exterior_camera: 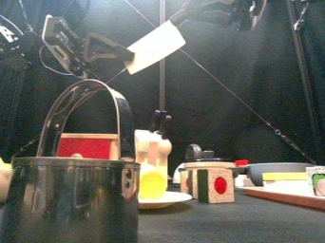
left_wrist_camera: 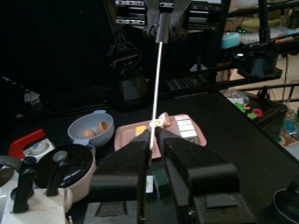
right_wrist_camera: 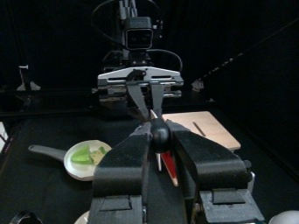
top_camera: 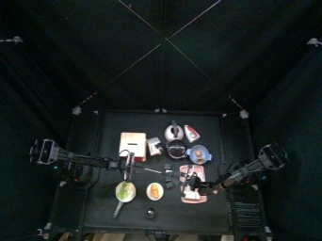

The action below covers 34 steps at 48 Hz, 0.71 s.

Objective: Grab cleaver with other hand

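Note:
The cleaver (exterior_camera: 155, 46) hangs high above the table, its pale blade tilted. In the left wrist view the cleaver (left_wrist_camera: 156, 79) shows edge-on as a thin bright line. That line runs from between my left gripper's (left_wrist_camera: 155, 144) jaws to my right gripper (left_wrist_camera: 163, 17) at its far end. The left jaws stand close on either side of the cleaver, with a slim gap still showing. In the right wrist view my right gripper (right_wrist_camera: 156, 131) is shut on the cleaver's dark end. The left gripper (right_wrist_camera: 140, 92) faces it from straight ahead.
Below stand a steel pot (exterior_camera: 70, 199) with a bail handle, a plate (exterior_camera: 159, 197) with yellow food and a box with a red dot (exterior_camera: 214, 182). A blue bowl (left_wrist_camera: 91, 129), a cutting board (left_wrist_camera: 176, 129) and a frying pan of greens (right_wrist_camera: 84, 157) are on the table.

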Each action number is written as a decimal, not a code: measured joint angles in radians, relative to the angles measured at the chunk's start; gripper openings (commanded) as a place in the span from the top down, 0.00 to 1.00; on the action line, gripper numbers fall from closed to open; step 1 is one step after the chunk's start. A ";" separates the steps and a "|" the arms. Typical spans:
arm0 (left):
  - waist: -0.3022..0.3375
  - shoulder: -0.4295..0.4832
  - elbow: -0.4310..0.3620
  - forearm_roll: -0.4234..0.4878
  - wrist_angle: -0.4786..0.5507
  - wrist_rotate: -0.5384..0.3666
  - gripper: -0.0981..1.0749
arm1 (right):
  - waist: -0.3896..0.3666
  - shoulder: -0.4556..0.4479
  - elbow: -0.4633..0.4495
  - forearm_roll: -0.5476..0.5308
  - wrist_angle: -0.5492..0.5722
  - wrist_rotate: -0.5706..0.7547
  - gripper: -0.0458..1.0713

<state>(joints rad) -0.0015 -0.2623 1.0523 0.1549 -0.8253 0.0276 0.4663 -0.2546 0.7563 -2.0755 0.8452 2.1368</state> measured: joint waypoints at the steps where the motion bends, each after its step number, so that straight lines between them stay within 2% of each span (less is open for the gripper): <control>1: 0.000 0.000 0.000 0.002 0.000 0.002 0.50 | 0.002 0.000 0.000 0.000 0.000 0.000 0.47; 12: -0.003 -0.002 0.003 0.008 0.000 0.002 0.58 | -0.006 0.000 0.000 0.000 -0.002 0.000 0.47; 34: -0.006 -0.012 0.012 0.011 0.000 0.003 0.58 | -0.012 0.006 -0.002 0.014 -0.072 -0.002 0.47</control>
<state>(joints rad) -0.0077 -0.2746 1.0646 0.1657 -0.8253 0.0307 0.4541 -0.2485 0.7547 -2.0617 0.7731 2.1353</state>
